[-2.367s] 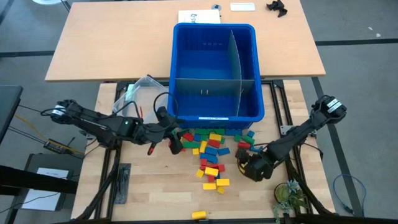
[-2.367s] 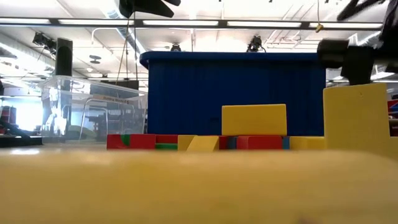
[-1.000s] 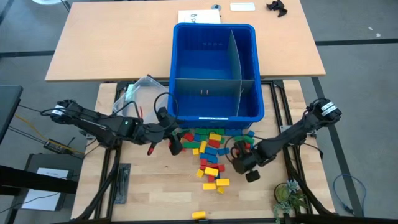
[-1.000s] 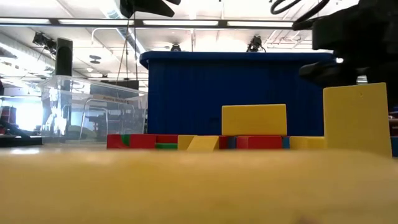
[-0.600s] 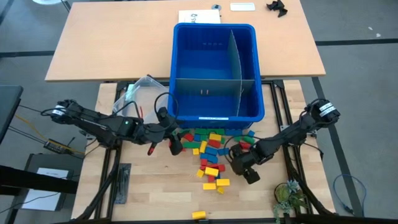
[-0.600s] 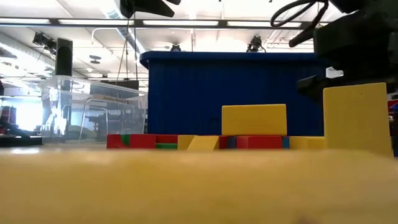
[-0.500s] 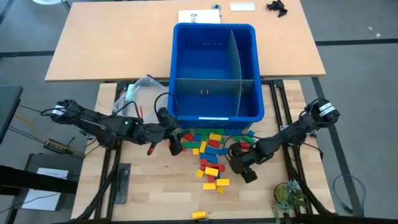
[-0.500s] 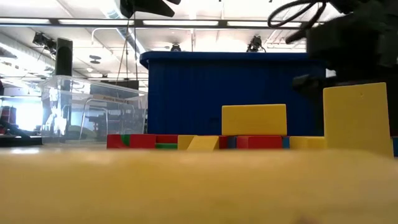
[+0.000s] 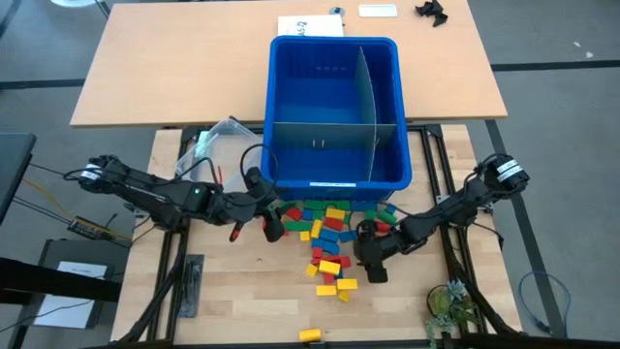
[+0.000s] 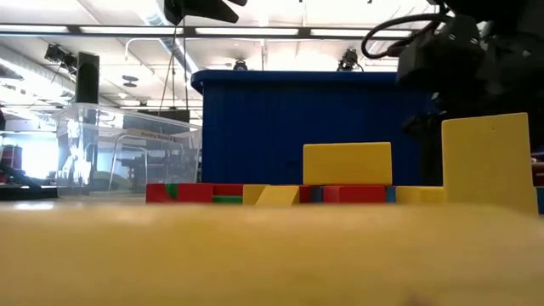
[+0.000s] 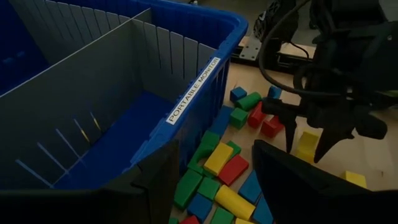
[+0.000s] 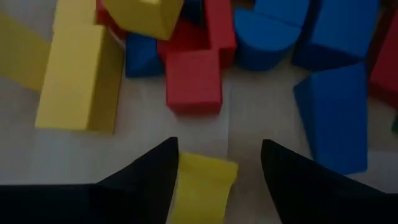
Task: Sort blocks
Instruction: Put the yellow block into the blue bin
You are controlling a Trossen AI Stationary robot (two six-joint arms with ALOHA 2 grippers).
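- Left arm: held raised across the left side of the table, reaching rightward toward the pile.
- Left gripper (image 9: 272, 221): at the left edge of the blocks, just in front of the bin's near-left corner. In the left wrist view its two fingers (image 11: 155, 177) stand spread apart with nothing between them.
- Clear tub (image 9: 221, 139): on the table to the left of the bin, behind the left arm.
- Blue bin (image 9: 287, 97): large, at the table's far centre, split by grey dividers into compartments. No block shows inside it in the high view.
- Blocks (image 9: 331, 233): red, yellow, blue and green pieces strewn on the table just in front of the bin's near wall, trailing toward the near edge. One yellow block (image 9: 310, 335) lies apart at the near edge.
- Right gripper (image 9: 369, 254): lowered at the right side of the pile. In the right wrist view its fingers (image 12: 146, 174) are spread, with a small yellow block (image 12: 202, 180) lying between them; contact cannot be told.
- Right arm: reaches in from the table's right side.
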